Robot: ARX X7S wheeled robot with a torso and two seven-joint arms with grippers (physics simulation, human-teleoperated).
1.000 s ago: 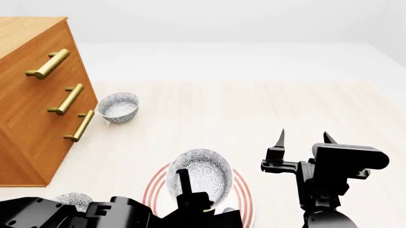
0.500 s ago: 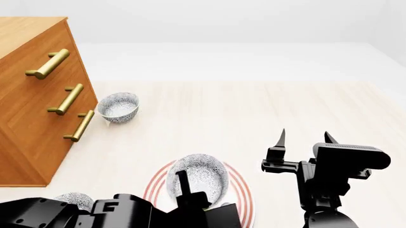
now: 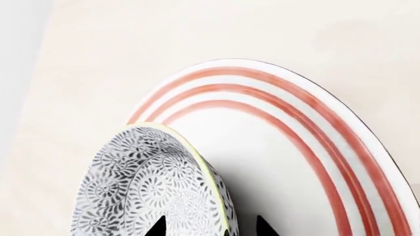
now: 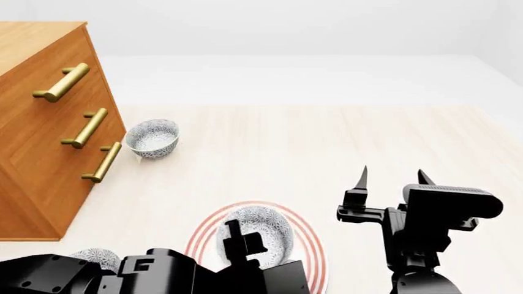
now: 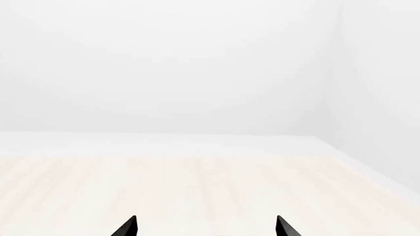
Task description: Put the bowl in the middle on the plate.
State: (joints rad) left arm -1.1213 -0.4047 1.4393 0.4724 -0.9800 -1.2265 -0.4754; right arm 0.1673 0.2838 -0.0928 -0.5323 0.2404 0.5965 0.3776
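The bowl, white with a dense grey-blue pattern, sits low over the plate, a wide white plate with red rings. My left gripper is open around the bowl's near rim. In the left wrist view the bowl stands tilted on the plate. One fingertip of the left gripper is inside the bowl and the other outside its wall. My right gripper hangs open to the right of the plate, holding nothing. The right wrist view shows only bare floor beyond the right gripper.
A wooden dresser with brass handles stands at the left. A second patterned bowl lies beside its lower handle. A third bowl shows partly behind my left arm. Pale wood floor spreads ahead and to the right.
The left gripper has lowered the bowl toward the plate, so it looks smaller and more of the red rings show around it. The right arm has not moved.
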